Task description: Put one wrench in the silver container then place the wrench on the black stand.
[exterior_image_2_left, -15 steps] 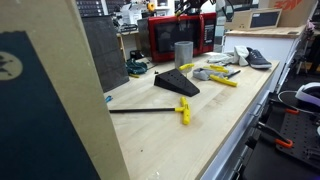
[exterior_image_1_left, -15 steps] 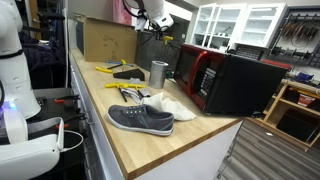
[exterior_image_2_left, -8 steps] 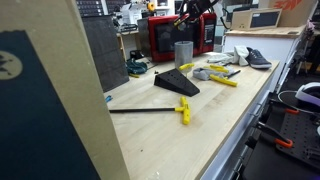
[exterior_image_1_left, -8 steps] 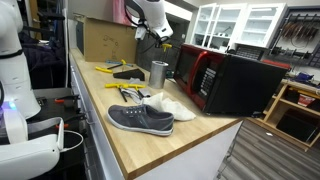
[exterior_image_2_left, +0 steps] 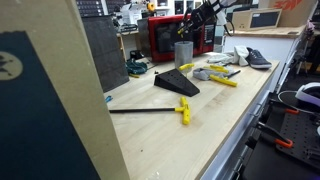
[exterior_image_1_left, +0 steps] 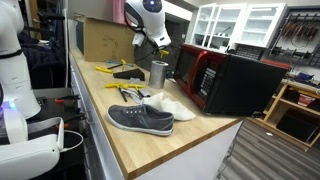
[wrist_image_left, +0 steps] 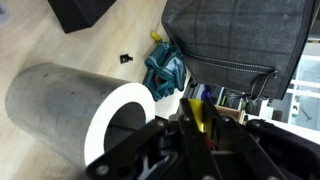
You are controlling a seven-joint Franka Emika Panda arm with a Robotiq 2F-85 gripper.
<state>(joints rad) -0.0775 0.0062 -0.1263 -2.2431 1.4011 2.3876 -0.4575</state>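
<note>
In the wrist view my gripper (wrist_image_left: 200, 108) is shut on a yellow wrench (wrist_image_left: 198, 117) that shows as a thin strip between the fingers. The silver container (wrist_image_left: 75, 110) fills the left of that view, its open mouth facing the jaws. In both exterior views the gripper (exterior_image_1_left: 152, 47) (exterior_image_2_left: 197, 19) hangs just above the upright silver container (exterior_image_1_left: 158, 73) (exterior_image_2_left: 184, 53). The black stand (exterior_image_2_left: 176, 83) (wrist_image_left: 80, 10) lies on the wooden bench a short way from the container.
A grey sneaker (exterior_image_1_left: 140, 118) and a white cloth (exterior_image_1_left: 172, 105) lie near the bench edge. The red-fronted microwave (exterior_image_1_left: 225, 80) stands beside the container and a cardboard box (exterior_image_1_left: 105, 40) behind it. More yellow wrenches (exterior_image_1_left: 125, 88) (exterior_image_2_left: 222, 79) and a teal tool (wrist_image_left: 165, 68) lie about.
The arm has come down and swung toward the silver container, still shut on the yellow wrench. Nothing on the bench has moved.
</note>
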